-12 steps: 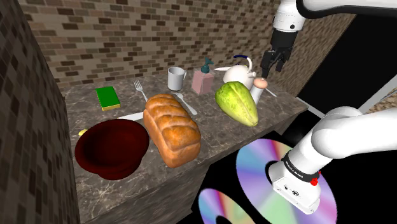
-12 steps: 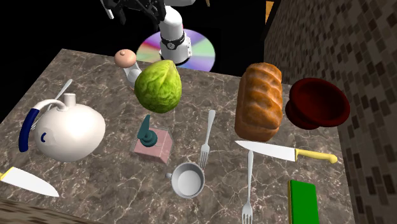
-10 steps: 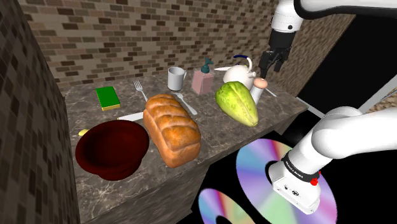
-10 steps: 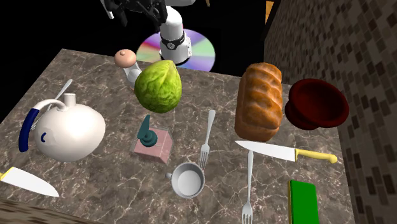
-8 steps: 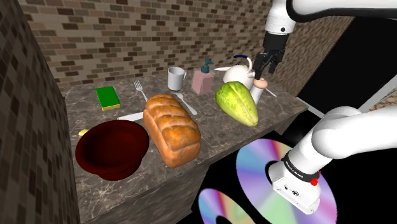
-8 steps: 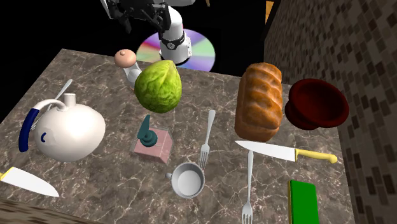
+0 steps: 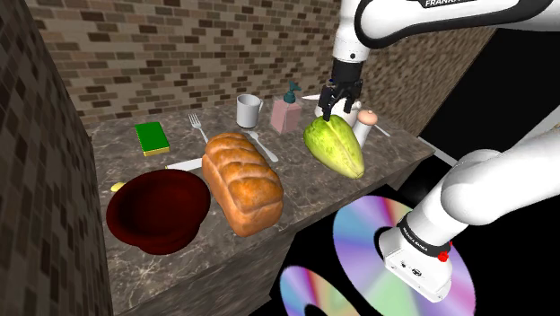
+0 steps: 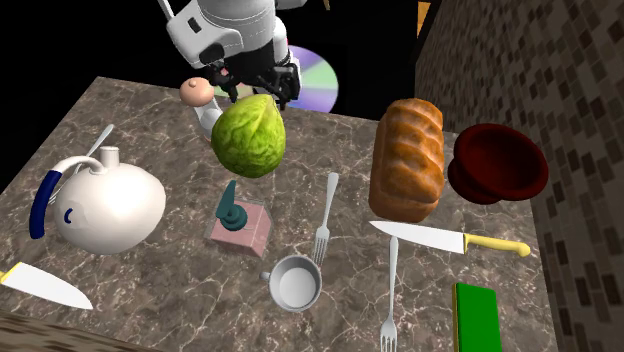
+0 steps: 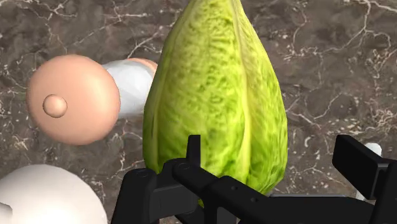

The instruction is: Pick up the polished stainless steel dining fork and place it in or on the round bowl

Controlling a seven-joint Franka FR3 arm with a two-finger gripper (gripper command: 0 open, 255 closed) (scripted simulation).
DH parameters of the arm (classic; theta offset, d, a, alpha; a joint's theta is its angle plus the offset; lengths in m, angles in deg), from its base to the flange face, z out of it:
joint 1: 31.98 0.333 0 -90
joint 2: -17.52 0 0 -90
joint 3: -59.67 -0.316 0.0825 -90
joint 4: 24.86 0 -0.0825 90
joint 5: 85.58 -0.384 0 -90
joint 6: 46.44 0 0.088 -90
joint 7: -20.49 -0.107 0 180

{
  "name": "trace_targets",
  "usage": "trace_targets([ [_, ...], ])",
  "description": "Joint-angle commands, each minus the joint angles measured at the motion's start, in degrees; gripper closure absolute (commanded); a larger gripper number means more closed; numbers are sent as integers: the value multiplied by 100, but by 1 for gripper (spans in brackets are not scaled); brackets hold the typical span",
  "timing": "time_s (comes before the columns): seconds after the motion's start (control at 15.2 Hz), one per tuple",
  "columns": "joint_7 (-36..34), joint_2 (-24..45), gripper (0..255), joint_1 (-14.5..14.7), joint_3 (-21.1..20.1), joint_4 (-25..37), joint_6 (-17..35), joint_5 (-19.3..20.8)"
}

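Observation:
Two silvery forks lie on the marble counter. One fork (image 8: 325, 215) (image 7: 261, 144) rests between the bread loaf and the metal cup. The other fork (image 8: 389, 292) (image 7: 196, 123) lies beside the green block. The round dark red bowl (image 7: 160, 211) (image 8: 500, 160) stands at the counter's end, past the loaf. My gripper (image 7: 332, 105) (image 8: 254, 88) (image 9: 251, 181) hangs open just over the green cabbage (image 9: 216, 89), far from both forks and the bowl, with nothing between its fingers.
A bread loaf (image 7: 240, 179) lies between the bowl and the cabbage (image 7: 334, 146). Around them stand a white teapot (image 8: 100, 205), pink soap dispenser (image 8: 240, 222), metal cup (image 8: 295, 282), peach-capped shaker (image 8: 200, 100), yellow-handled knife (image 8: 450, 240) and green block (image 7: 152, 137). A brick wall backs the counter.
The arm has swung towards the shoulder view's left and come down, from above the shaker to just over the cabbage. The fingers stay open; nothing on the counter moved.

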State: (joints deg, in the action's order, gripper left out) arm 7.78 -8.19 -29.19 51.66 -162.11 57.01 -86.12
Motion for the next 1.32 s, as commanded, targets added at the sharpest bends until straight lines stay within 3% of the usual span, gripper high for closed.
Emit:
trace_targets([
  [0.0,-147,403,0,50,-109,110,296,-83],
  [0.53,-655,2057,0,212,-452,974,1098,-196],
  [1.06,-1145,3763,0,455,-647,2274,1529,-75],
  [1.25,-1157,3832,0,469,-644,2195,1677,-61],
])
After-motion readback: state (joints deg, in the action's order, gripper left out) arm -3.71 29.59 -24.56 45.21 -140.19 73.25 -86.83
